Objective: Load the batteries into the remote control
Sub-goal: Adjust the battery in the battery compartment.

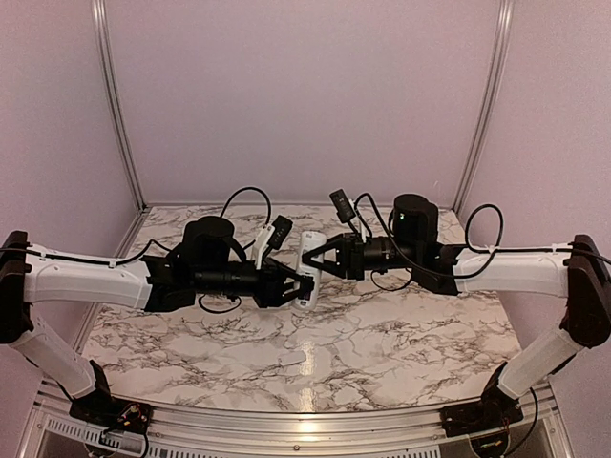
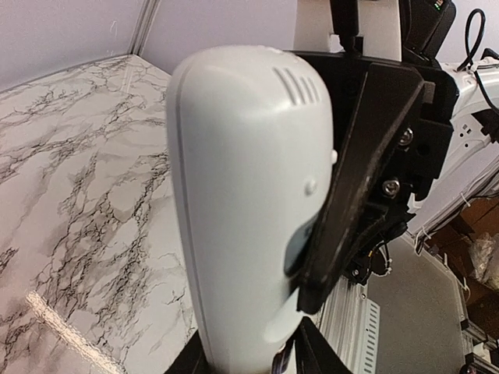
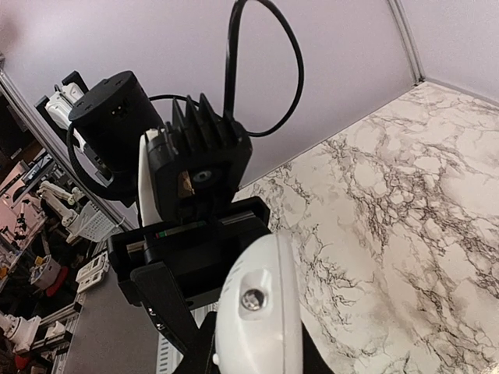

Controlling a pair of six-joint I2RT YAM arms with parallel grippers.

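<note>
Top external view, remote control (image 1: pixel 310 243) in the air above the middle of the marble surface (image 1: pixel 382 334), right pincer (image 1: pixel 318 259) closed on it from 3 o'clock, left pincer (image 1: pixel 300 286) around its near end from 9 o'clock, actual grip there impossible to tell.

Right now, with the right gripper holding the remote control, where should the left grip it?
Its near end, from the left, fingers across the long edges. The remote control is held off the table, and the right gripper clamps its far half from the right, leaving only that end.
</note>
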